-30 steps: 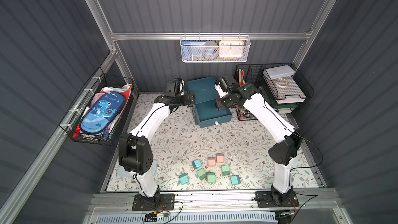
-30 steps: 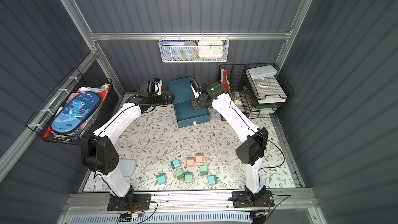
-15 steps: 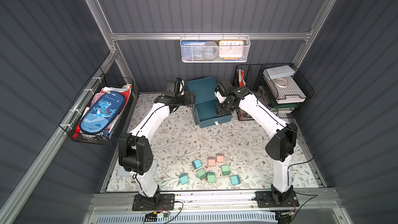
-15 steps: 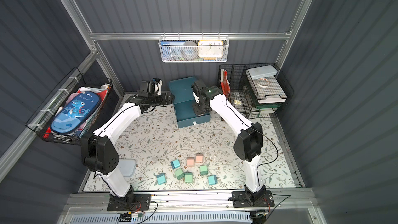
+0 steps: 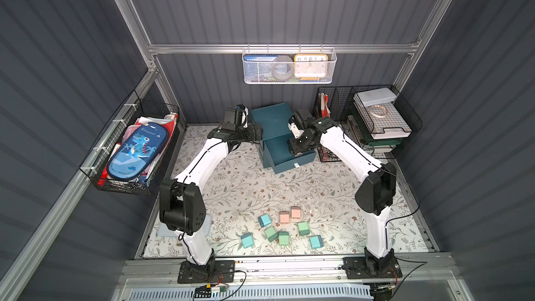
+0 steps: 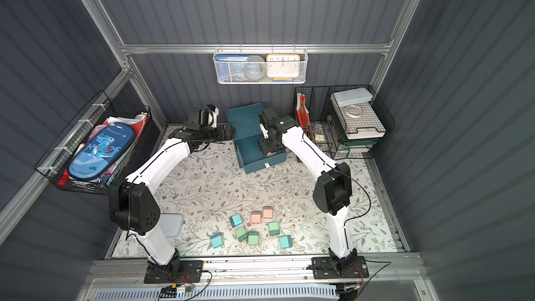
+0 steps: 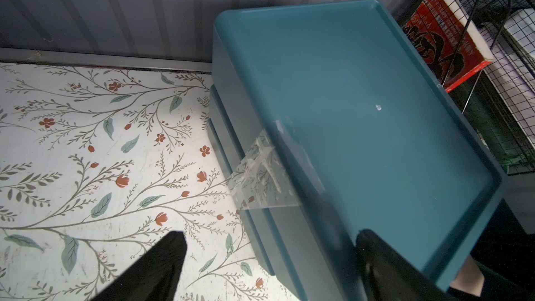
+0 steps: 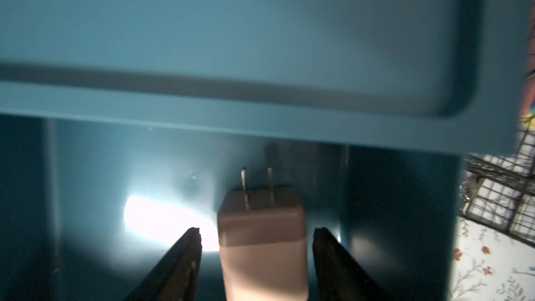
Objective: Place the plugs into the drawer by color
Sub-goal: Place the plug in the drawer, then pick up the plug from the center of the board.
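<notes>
Evidently the jaws of the right gripper stand parted, clear of both flanks of the peach-pink plug lying in the open drawer at twelve o'clock on the mat, prongs pointing away from the wrist, while the left gripper gapes across the edge of the cabinet.

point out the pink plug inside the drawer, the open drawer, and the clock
pink plug [image 8: 262,250], right wrist view, side face
open drawer [image 5: 285,167], in a top view, front wall
clock [image 5: 311,66], in a top view, dial
</notes>
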You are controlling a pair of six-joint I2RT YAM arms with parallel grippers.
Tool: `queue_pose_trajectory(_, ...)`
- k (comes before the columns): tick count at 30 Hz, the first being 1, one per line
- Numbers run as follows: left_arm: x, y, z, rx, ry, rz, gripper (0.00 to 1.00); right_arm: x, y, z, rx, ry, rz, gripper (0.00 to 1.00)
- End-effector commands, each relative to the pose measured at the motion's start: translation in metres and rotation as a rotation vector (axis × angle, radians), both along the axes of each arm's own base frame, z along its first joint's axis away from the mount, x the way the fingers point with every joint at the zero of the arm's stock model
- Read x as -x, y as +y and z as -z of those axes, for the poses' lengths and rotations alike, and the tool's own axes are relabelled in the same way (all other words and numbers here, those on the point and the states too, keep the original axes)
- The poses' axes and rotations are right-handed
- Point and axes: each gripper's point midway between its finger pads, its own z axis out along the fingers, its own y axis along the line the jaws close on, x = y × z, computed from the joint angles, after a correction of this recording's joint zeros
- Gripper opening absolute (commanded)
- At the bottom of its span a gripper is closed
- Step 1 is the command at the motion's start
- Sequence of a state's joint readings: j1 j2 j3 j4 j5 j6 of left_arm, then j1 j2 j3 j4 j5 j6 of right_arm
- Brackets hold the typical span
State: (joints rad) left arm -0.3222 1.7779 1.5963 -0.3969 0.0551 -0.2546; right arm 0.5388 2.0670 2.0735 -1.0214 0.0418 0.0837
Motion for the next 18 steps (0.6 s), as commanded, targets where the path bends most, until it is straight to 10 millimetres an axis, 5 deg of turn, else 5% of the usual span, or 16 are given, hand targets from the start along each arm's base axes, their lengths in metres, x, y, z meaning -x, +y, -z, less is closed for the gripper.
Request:
queue_pose_trajectory(1, 0.008, 0.003, 0.006, -0.024, 0.031, 0.004, 0.97, -0.005, -0.015, -0.028, 0.011, -0.058, 0.025, 0.71)
queue_pose_trajectory(5, 0.007, 0.004, 0.009, -0.025, 0.027, -0.001, 0.98, -0.003, 0.006, -0.083, -0.152, -0.124, 0.001, 0.71)
queue_pose_trajectory(9, 0.006, 0.003, 0.014, -0.028, 0.038, 0.006, 0.97, 0.009, 0.005, -0.134, -0.221, -0.211, -0.001, 0.71)
queue_pose_trajectory(12, 0.006, 0.002, 0.011, -0.026, 0.030, 0.008, 0.98, 0.034, -0.016, -0.137, -0.193, -0.218, 0.011, 0.67)
queue_pose_trajectory(18, 0.001, 0.001, 0.007, -0.032, 0.006, 0.015, 0.97, 0.118, -0.046, -0.086, -0.188, -0.208, -0.016, 0.66)
